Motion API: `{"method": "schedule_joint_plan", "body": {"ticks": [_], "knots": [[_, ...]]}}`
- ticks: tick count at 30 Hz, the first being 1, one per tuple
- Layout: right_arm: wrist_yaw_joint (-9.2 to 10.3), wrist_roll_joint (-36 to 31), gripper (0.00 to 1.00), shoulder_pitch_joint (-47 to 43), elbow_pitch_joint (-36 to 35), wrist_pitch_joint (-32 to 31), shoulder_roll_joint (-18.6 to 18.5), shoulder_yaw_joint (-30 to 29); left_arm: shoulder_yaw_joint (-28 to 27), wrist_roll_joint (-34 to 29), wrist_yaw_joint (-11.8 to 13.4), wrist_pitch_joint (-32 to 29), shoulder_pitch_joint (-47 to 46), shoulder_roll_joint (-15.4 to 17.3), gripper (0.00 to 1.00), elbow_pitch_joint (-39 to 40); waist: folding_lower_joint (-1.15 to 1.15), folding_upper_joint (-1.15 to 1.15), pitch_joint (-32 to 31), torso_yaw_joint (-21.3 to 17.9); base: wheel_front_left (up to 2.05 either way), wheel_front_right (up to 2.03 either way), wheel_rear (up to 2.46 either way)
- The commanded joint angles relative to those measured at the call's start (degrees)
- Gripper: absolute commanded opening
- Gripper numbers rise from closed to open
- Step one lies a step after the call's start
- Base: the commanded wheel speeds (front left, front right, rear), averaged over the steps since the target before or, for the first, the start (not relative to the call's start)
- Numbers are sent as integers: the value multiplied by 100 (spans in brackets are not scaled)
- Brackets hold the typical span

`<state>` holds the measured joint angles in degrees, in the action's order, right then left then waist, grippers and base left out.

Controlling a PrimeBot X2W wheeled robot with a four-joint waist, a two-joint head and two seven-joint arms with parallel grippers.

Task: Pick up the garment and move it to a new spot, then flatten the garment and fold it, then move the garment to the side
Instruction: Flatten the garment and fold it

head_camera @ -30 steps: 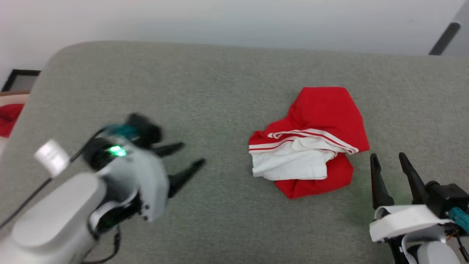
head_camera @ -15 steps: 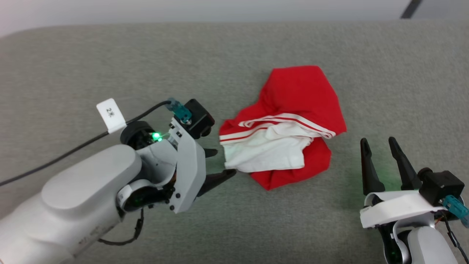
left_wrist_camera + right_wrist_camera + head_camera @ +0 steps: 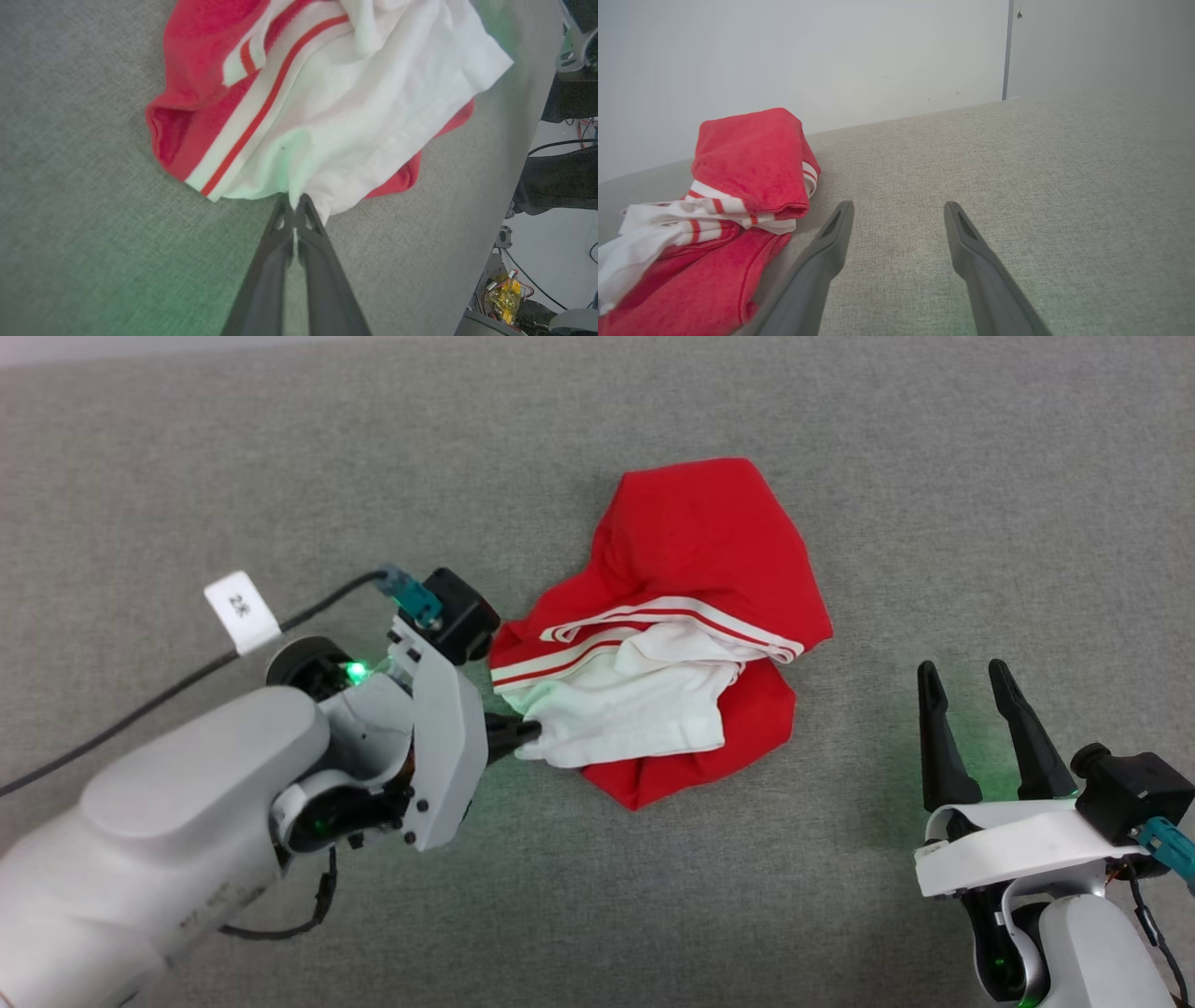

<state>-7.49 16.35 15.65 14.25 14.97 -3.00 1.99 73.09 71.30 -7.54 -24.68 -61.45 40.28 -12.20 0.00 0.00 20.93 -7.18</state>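
Lower left of the head view: the left hand (image 3: 527, 733) is now pressed together, pinching the edge of the white sleeve (image 3: 635, 709). A second ago it is spread and well apart from the cloth. Half a second ago it is still spread, right at the sleeve edge. So the grasp has only just been made. In the left wrist view we see white cloth caught between the closed tips.

Centre of the head view: the garment (image 3: 700, 541) is a crumpled red-and-white heap lying on the grey tabletop (image 3: 280, 448), not lifted yet. It sits further left and higher in the frame than before, but the whole picture has shifted, so we put that down to the camera, not the cloth.

Lower right: the right hand (image 3: 962, 667) is spread and empty as before, near the heap's right side but apart from it.

Our read: the pick-up has just started, and lifting, moving, flattening and folding are all still to do. A pinch on one sleeve edge may let the rest hang or drag.
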Motion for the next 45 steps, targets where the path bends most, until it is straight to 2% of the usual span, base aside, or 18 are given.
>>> {"method": "schedule_joint_plan", "body": {"ticks": [1,9,14,20,24,31,33,37,45], "knots": [[0,22,100,-51,-27,26,11,-25,9,160,10,39,-99,16,0,-3,0,0,10,-25,0,0,0],[0,63,100,-129,-25,27,12,-96,-196,924,10,428,-455,300,0,1,0,0,-122,54,0,0,0],[0,63,100,-179,-21,28,10,-117,-423,1079,10,725,-723,580,0,-219,0,0,-165,113,0,0,0],[0,56,100,-180,-46,28,11,-115,-407,650,11,1045,-1122,867,0,-517,0,0,-159,129,0,0,0],[0,38,100,-171,-57,28,10,-98,-163,236,11,802,-1176,1021,0,-858,0,0,-135,109,0,0,0],[0,68,100,-95,-94,28,9,14,-4,-298,11,522,-951,997,0,-1787,0,0,42,-60,0,0,0],[0,63,100,-83,-116,28,10,15,13,-681,11,504,-1018,1007,0,-2117,0,0,114,-127,0,0,0],[0,58,100,-118,-154,28,12,-14,24,-939,12,361,-958,870,0,-2714,0,0,206,-209,0,0,0],[0,63,100,-141,-166,28,10,-12,49,-663,11,396,-678,679,0,-3049,0,0,228,-247,0,0,0]]}}
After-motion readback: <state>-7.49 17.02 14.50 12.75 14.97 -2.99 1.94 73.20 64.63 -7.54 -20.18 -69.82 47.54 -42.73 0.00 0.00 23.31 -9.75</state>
